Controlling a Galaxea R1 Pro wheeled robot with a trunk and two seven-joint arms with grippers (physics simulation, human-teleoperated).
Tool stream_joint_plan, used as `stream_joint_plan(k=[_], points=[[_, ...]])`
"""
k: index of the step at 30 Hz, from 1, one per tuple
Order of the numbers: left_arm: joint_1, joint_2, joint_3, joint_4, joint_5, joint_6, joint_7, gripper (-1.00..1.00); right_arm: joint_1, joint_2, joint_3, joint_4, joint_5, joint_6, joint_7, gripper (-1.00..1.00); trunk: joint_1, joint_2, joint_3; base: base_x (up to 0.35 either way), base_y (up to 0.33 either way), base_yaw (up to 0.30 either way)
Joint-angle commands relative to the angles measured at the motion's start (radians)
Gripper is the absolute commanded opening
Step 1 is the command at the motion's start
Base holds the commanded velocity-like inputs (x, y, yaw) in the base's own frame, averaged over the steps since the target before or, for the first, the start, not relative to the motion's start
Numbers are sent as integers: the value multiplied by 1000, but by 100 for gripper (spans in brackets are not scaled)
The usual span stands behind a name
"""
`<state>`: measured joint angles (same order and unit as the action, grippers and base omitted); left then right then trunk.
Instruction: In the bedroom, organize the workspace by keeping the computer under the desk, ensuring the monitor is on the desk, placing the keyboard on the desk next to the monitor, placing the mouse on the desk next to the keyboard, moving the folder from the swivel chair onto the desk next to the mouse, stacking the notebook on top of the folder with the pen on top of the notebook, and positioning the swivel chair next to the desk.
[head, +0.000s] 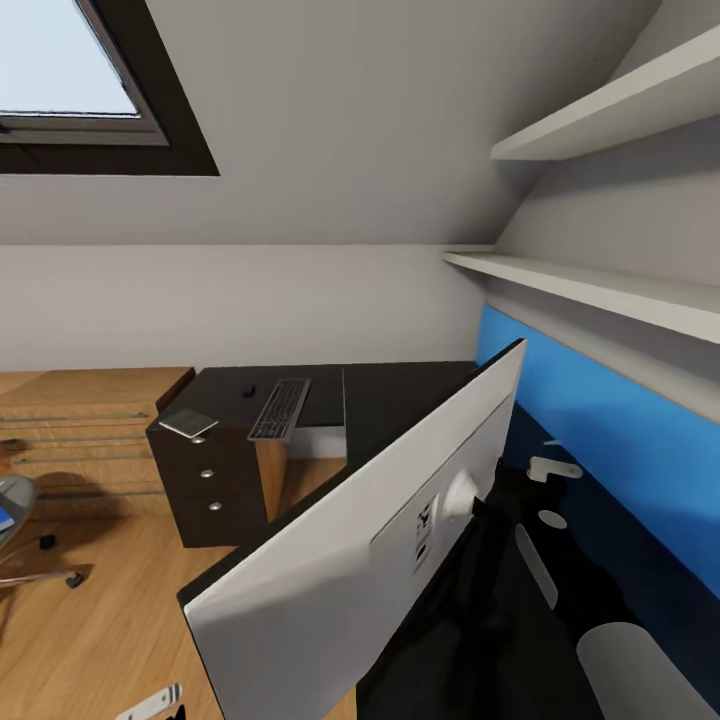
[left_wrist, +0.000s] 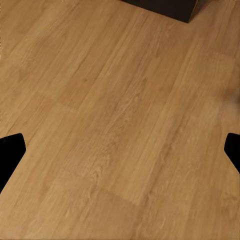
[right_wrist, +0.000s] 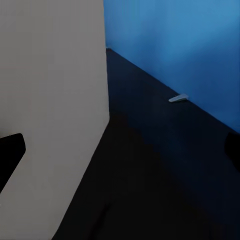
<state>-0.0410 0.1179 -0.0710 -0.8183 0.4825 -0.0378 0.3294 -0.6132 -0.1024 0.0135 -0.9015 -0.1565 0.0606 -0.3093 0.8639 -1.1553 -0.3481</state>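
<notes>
In the left wrist view the left gripper (left_wrist: 120, 152) has its fingers (left_wrist: 11, 152) spread wide, one dark tip at each side of the picture, with nothing between them but bare wood floor (left_wrist: 115, 115); a dark corner of furniture lies beyond. The right gripper (right_wrist: 120, 150) is likewise wide apart and holds nothing, hanging over the dark desk (right_wrist: 150, 165) just behind the monitor (right_wrist: 50, 100), whose grey back rises close beside one finger, with the blue wall (right_wrist: 180, 45) beyond.

From the head, the monitor (head: 350, 540) stands at the desk's near edge, back toward the camera. The keyboard (head: 280, 408) lies toward the far end of the desk (head: 400, 395), a small mouse (head: 248, 391) just beside it, and a grey notebook (head: 188, 423) at the corner over the drawers. The chair (head: 15, 510) stands on the floor, well apart from the desk. No writing is legible.
</notes>
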Motion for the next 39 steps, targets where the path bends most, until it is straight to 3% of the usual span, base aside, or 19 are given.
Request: stream_joint_plan(k=[1, 39], points=[[-1, 1, -4, -1, 10, -4, 8, 100, 0, 0, 2, -2, -5, 5, -4, 100, 0, -1, -1, 2, 0, 0], [-1, -1, -6, 40, 11, -4, 8, 100, 0, 1, 5, -1, -5, 5, -4, 100, 0, -1, -1, -321, 0, 0]])
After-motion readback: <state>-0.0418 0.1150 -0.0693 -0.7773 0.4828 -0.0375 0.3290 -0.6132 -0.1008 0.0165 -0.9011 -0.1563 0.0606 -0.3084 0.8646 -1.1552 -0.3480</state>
